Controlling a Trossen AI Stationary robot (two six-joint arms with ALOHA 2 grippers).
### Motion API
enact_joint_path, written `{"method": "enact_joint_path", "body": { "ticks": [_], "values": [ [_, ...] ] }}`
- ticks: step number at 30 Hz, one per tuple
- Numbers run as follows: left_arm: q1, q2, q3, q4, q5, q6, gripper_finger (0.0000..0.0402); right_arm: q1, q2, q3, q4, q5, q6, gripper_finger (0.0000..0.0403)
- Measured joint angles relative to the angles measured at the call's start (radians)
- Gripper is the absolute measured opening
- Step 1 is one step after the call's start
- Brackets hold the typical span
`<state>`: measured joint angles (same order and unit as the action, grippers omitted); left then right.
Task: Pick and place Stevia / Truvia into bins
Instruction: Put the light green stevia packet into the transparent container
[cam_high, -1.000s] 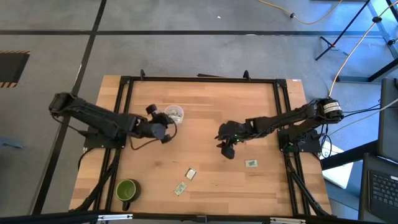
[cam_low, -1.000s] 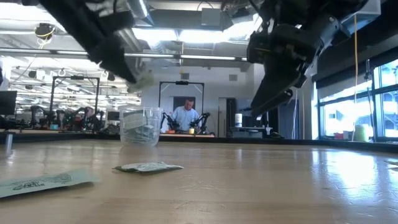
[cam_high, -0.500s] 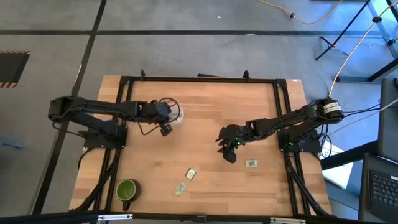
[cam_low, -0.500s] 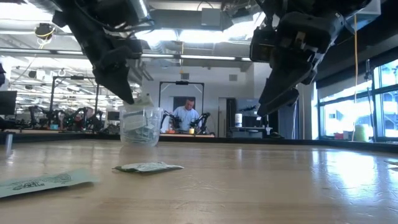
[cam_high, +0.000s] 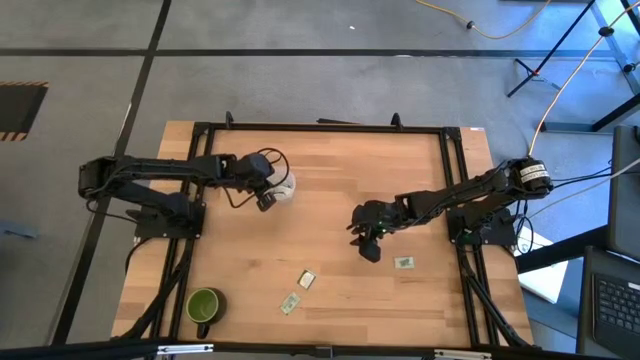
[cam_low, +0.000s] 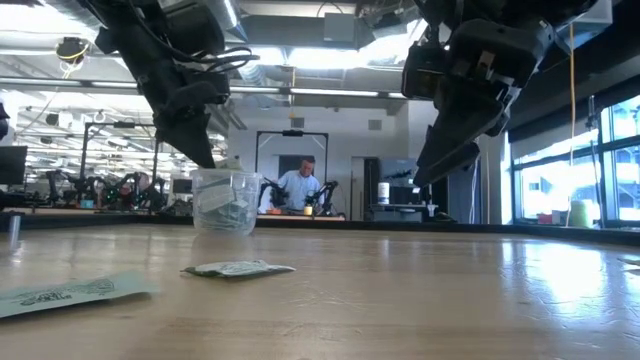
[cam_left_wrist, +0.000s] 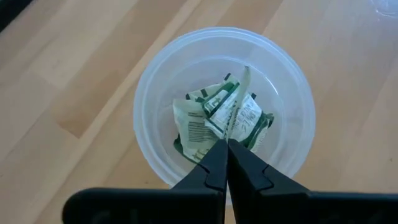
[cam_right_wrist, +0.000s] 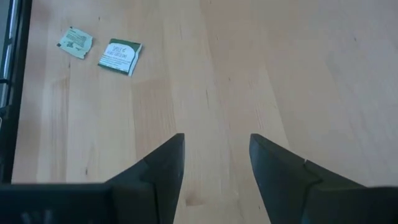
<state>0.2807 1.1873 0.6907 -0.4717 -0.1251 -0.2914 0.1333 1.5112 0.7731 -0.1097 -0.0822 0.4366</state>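
We see our left gripper directly above the clear cup, fingers pinched on a sachet standing on edge over those already inside. Our right gripper hangs spread and empty, well apart from the cup, nearer the loose sachets.

You can read no text anywhere. Print on the small green-and-white paper sachets shows, yet stays illegible to you.

Translucent whitish plastic cup under left gripper, smooth; paper sachets inside, matt, creased; wood table, satin grain.
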Motion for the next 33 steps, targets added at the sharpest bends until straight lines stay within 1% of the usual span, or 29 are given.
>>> {"method": "enact_joint_path", "body": {
  "ticks": [4,11,16,21,25,27,30,31,33],
  "values": [
    [0.003,0.0,0.0,0.0,0.004,0.008,0.0008,0.0,0.0,0.0,-0.023,0.0,0.0,0.0184],
    [0.003,0.0,0.0,0.004,0.027,0.017,0.0053,0.002,-0.006,0.0,-0.104,0.0,-0.018,0.0184],
    [0.003,-0.007,0.017,0.005,-0.041,0.017,0.0073,0.017,-0.062,0.0,-0.223,0.012,-0.007,0.0184],
    [-0.013,-0.045,0.027,0.065,-0.139,0.076,0.0077,0.095,-0.122,0.0,-0.27,0.009,0.032,0.0184],
    [-0.028,-0.087,0.028,0.131,-0.146,0.122,0.0077,0.164,-0.138,0.0,-0.304,0.05,0.065,0.0184],
    [-0.041,-0.098,0.028,0.168,-0.142,0.122,0.0077,0.195,-0.135,0.0,-0.365,0.093,0.115,0.0184],
    [-0.062,-0.105,0.029,0.17,-0.141,0.122,0.0077,0.224,-0.12,0.0,-0.509,0.161,0.272,0.0184],
    [-0.068,-0.105,0.029,0.172,-0.141,0.122,0.0077,0.231,-0.117,0.0,-0.557,0.17,0.331,0.0184],
    [-0.081,-0.105,0.029,0.169,-0.142,0.122,0.0077,0.248,-0.108,0.0,-0.596,0.183,0.409,0.0184]
  ]
}}
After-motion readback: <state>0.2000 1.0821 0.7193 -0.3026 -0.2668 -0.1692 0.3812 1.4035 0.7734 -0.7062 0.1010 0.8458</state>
